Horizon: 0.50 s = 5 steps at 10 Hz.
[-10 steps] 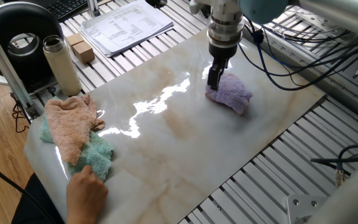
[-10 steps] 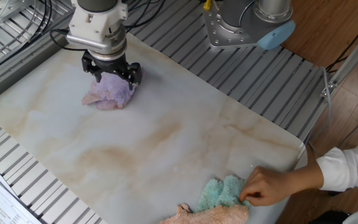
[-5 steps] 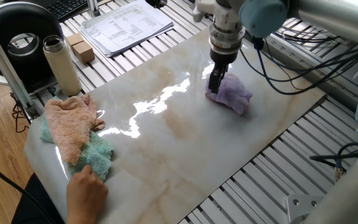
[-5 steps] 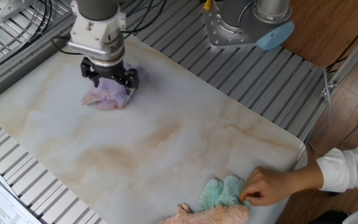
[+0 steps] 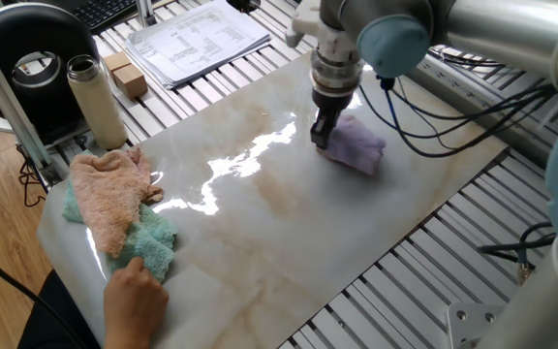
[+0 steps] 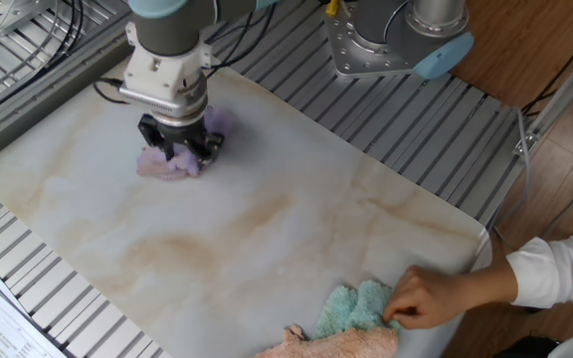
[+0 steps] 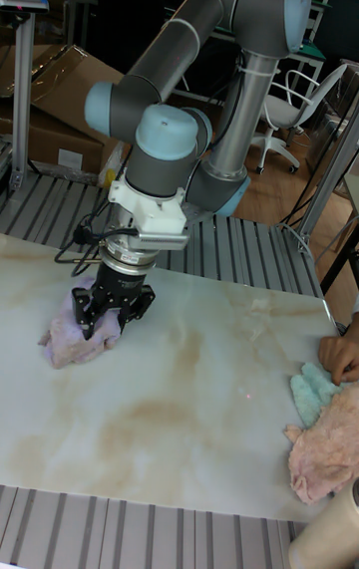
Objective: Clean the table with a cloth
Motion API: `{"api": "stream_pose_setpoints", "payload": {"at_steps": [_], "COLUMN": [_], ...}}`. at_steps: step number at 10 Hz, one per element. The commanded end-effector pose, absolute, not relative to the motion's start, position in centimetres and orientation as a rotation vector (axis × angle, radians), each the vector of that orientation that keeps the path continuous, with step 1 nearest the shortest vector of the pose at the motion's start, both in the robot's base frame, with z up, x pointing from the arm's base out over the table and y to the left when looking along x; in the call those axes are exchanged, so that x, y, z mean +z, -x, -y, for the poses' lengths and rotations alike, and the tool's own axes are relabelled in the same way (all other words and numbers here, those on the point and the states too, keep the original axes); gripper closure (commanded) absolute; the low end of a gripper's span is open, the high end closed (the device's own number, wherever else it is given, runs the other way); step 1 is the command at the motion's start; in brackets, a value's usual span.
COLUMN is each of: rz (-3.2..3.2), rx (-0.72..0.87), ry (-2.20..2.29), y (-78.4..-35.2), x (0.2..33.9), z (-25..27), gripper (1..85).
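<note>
The gripper (image 6: 179,151) points straight down onto the cloth (image 6: 172,159), its two fingers clamped into the lavender pile and pressing it against the table (image 6: 267,229) — closed on the cloth, by the look of the bunched fabric around the tips. In the tall fixed view the fingertips are buried in the right side of the cloth, and most of the fabric trails out to one side of the gripper rather than sitting centred under it.

The cloth lies near one far corner of the marble slab, close to the edge by the metal slats. Its long axis runs roughly across that edge. Nearly all the bare marble stretches away from it toward the opposite end, where a person's hand (image 6: 421,296) rests on a teal cloth (image 6: 351,308) beside a peach cloth (image 5: 109,194).

So the wipe most likely has to travel that way — dragging the cloth, trailing part behind, across the open middle of the slab.
</note>
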<state>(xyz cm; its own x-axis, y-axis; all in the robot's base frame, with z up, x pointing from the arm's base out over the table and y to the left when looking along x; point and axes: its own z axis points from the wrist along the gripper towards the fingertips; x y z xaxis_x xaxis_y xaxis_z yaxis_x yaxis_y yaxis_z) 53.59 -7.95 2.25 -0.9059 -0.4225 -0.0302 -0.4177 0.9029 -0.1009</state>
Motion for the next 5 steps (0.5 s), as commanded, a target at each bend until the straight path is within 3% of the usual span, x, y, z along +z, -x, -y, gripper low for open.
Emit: {"api": "stream_pose_setpoints", "payload": {"at_steps": [1, 5], "rz": [-2.975, -2.976], "rx": [-0.133, -0.135], "ry": [0.714, 0.705], "y": [-56.6, -58.4], "x": [2.9, 4.3], "z": [6.1, 2.2], "gripper": [84.7, 84.7]}}
